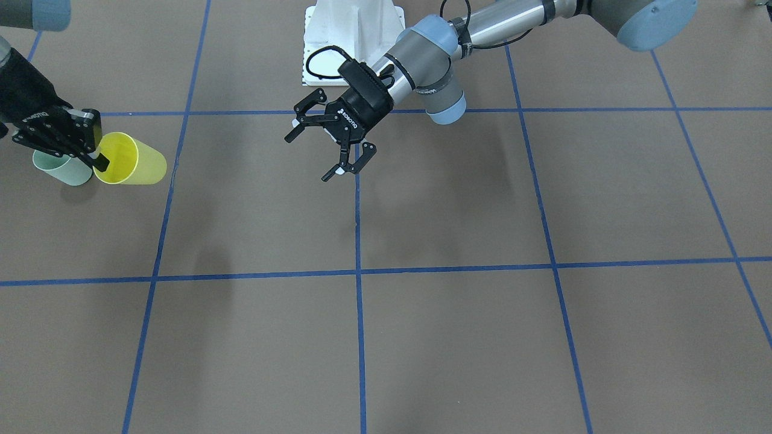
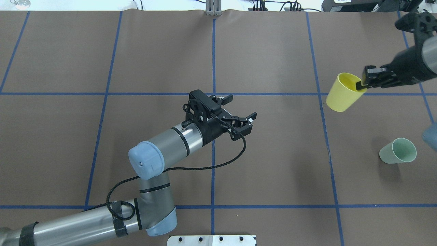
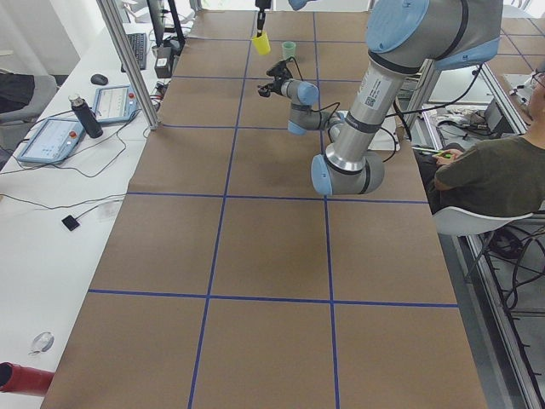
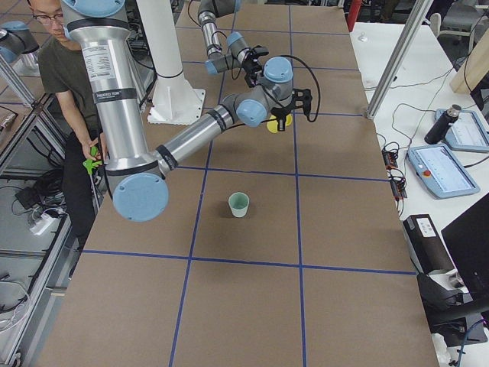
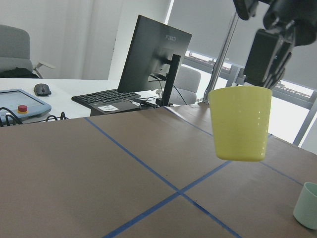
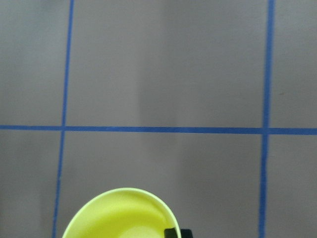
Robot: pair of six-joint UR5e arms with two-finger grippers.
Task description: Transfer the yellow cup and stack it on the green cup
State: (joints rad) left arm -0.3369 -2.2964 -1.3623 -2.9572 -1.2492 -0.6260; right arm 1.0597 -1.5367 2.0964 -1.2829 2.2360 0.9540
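My right gripper point(image 2: 362, 84) is shut on the rim of the yellow cup point(image 2: 342, 92) and holds it in the air, upright and slightly tilted. One fingertip point(image 6: 172, 232) sits inside the rim. The green cup point(image 2: 398, 151) stands upright on the table, nearer the robot's side than the yellow cup and apart from it. In the front view the yellow cup point(image 1: 130, 158) hangs beside the green cup point(image 1: 60, 168). The left wrist view shows the yellow cup point(image 5: 240, 124) hanging well above the table, the green cup point(image 5: 307, 206) lower right. My left gripper point(image 2: 242, 107) is open and empty over the table's middle.
The table point(image 2: 273, 164) is brown paper with a blue tape grid. The robot's white base point(image 1: 353, 36) stands at the near edge. A monitor point(image 5: 153, 54) and keyboard sit on a side desk. An operator point(image 4: 53, 69) sits by the robot.
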